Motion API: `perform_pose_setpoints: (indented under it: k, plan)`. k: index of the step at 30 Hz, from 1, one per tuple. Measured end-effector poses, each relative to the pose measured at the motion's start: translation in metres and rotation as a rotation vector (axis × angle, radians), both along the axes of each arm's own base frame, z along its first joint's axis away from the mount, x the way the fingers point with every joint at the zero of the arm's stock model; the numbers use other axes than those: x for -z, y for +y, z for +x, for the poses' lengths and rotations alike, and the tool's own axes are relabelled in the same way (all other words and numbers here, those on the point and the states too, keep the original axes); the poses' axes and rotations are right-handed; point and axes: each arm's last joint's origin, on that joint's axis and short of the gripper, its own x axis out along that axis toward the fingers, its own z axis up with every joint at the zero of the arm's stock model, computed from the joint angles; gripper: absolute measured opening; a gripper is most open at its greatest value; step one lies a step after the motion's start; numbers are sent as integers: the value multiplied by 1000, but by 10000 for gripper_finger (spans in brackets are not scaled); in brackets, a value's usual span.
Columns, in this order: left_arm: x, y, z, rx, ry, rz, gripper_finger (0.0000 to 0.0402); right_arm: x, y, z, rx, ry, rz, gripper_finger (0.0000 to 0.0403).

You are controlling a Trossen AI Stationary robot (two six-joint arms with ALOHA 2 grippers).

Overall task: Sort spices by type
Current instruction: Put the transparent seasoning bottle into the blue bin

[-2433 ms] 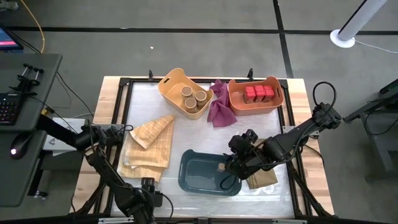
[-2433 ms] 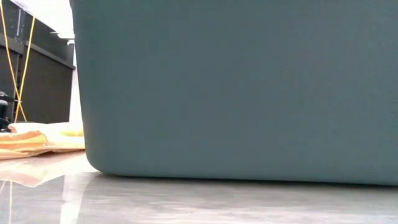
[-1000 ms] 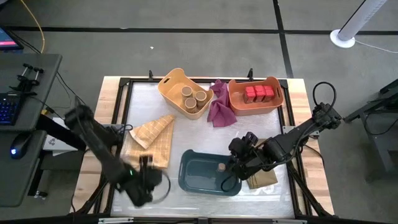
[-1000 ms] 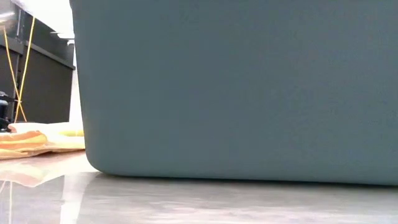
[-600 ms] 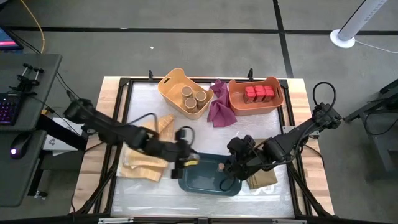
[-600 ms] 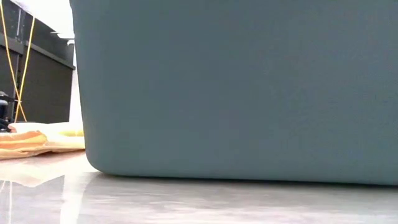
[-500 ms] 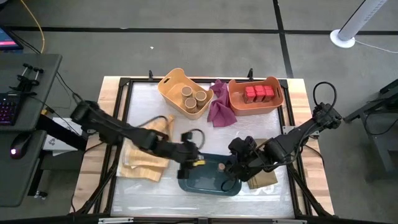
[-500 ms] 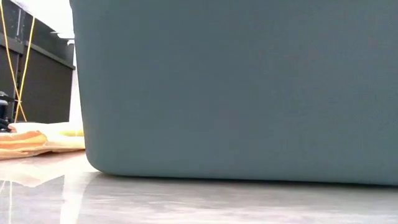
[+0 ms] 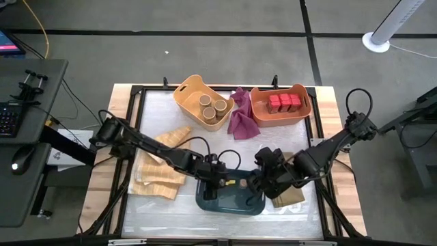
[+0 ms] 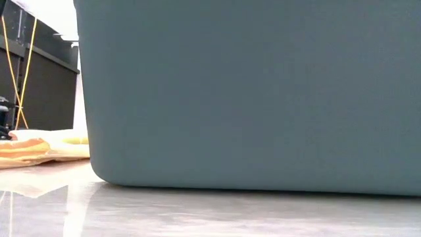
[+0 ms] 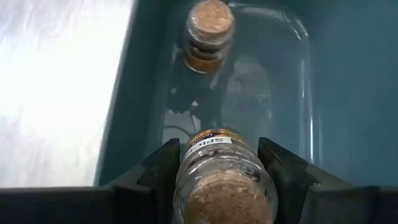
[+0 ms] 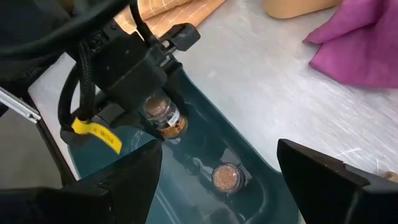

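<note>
The left end effector (image 12: 158, 115) grips a small cork-topped jar (image 11: 221, 177) above the teal bin (image 9: 212, 198) at the worktop's front edge, beside one jar (image 12: 227, 177) already inside; next, lower and release, while the right end effector (image 9: 263, 179) waits open nearby.

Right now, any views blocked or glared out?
Low view: the teal bin wall fills nearly the whole frame. High view: sharp, glare sheen on the table. Left wrist view: held jar soft up close, table blown out white.

Glossy clear jar (image 11: 219, 171) with cork top; smooth teal plastic bin (image 9: 208, 198).
</note>
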Motion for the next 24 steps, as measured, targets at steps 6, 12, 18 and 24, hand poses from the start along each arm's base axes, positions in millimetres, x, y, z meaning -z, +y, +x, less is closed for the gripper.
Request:
perform_pose_setpoints:
  k: [6,12,18,24]
  plan:
    - [1,6,2,32,1,32,183,0,-6,3,20,-1,0,314]
    - [1,7,1,80,2,67,221,0,-6,3,21,-1,-1,314]
    - [1,7,1,90,3,76,252,0,-6,3,20,-1,-1,314]
    - [1,7,1,82,1,70,258,0,-6,3,17,0,-4,314]
